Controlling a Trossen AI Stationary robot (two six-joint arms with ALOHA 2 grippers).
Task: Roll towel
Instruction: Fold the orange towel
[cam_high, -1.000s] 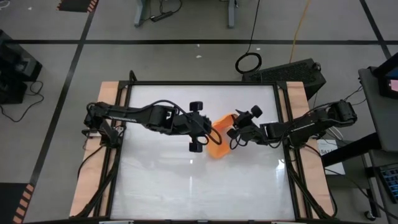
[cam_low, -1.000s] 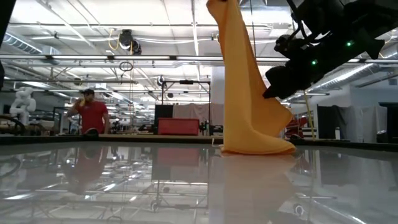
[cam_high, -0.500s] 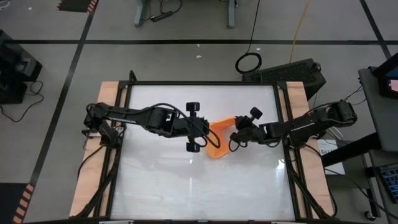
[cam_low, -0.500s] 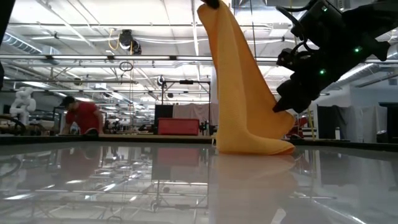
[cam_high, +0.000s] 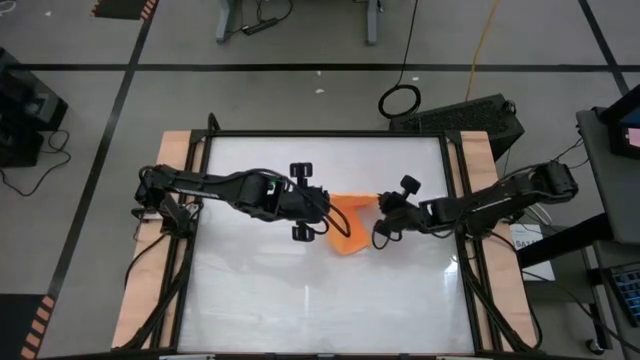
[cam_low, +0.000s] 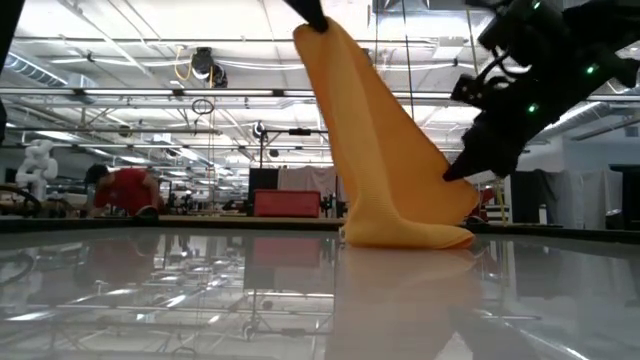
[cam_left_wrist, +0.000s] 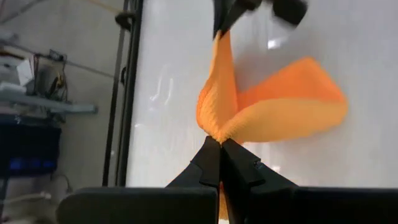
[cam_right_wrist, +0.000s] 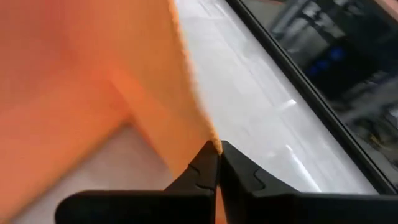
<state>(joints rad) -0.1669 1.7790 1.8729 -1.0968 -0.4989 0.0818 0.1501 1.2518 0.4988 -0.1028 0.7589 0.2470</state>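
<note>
Orange towel (cam_high: 348, 219) hangs mid-surface (cam_high: 260, 300), its lower fold resting on the glossy top, its upper corner lifted. You have the left claw (cam_left_wrist: 220, 144) pressed together on that raised corner, as before. The change to note: your right claw (cam_right_wrist: 217, 149), spread a second ago, has now pinched shut on the towel's opposite edge, low near the surface. Both ends are secured, so in my judgement the cloth is ready for spreading flat; rolling has not begun.

The right gripper (cam_high: 377, 216) has closed its fingers on the towel (cam_high: 349, 219), whose lifted top has apparently shifted left.
</note>
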